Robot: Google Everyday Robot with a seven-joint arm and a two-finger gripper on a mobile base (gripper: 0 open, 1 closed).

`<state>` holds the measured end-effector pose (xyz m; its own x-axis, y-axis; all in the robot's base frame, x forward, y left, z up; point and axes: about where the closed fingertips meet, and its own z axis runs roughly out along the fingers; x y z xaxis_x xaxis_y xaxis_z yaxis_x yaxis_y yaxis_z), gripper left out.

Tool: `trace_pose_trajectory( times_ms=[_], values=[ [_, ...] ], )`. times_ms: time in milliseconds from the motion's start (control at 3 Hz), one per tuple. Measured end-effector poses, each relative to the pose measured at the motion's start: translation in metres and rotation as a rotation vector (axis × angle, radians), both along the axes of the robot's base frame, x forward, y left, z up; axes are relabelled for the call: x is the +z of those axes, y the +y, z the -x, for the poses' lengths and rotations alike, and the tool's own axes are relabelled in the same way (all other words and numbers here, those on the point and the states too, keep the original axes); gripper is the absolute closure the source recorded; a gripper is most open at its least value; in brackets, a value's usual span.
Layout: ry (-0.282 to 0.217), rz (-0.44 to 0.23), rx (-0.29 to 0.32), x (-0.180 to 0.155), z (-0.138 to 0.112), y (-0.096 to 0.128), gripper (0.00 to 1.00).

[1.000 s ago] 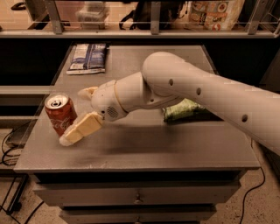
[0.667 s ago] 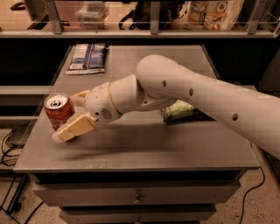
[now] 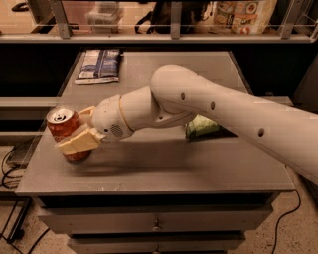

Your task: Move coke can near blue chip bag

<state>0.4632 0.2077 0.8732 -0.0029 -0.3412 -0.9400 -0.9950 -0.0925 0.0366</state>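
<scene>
The coke can [image 3: 61, 130], red with a silver top, stands upright near the table's front left edge. My gripper [image 3: 82, 128] is at the can, with one finger [image 3: 79, 141] across its front and the other finger [image 3: 87, 113] behind its right side, not yet closed on it. The can still rests on the table. The blue chip bag [image 3: 99, 65] lies flat at the back left of the table, well away from the can.
A green and white bag [image 3: 202, 126] lies right of centre, partly hidden behind my arm. The grey table [image 3: 164, 168] has drawers below its front edge. A shelf with bags and containers [image 3: 243, 15] runs behind the table. Cables lie on the floor at the left.
My gripper moved left to the can and its fingers came closer together around it. The can shifted slightly left.
</scene>
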Motion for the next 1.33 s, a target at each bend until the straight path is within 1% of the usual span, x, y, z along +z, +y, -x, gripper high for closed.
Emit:
trace_pose_trajectory(
  times_ms=[333, 667, 1000, 1333],
  values=[
    [-0.025, 0.010, -0.054, 0.007, -0.010, -0.018, 0.97],
    [-0.064, 0.036, -0.134, 0.025, -0.032, -0.051, 1.00],
    [-0.099, 0.060, -0.226, 0.041, -0.069, -0.089, 1.00],
    [-0.099, 0.060, -0.226, 0.041, -0.069, -0.089, 1.00]
  ],
)
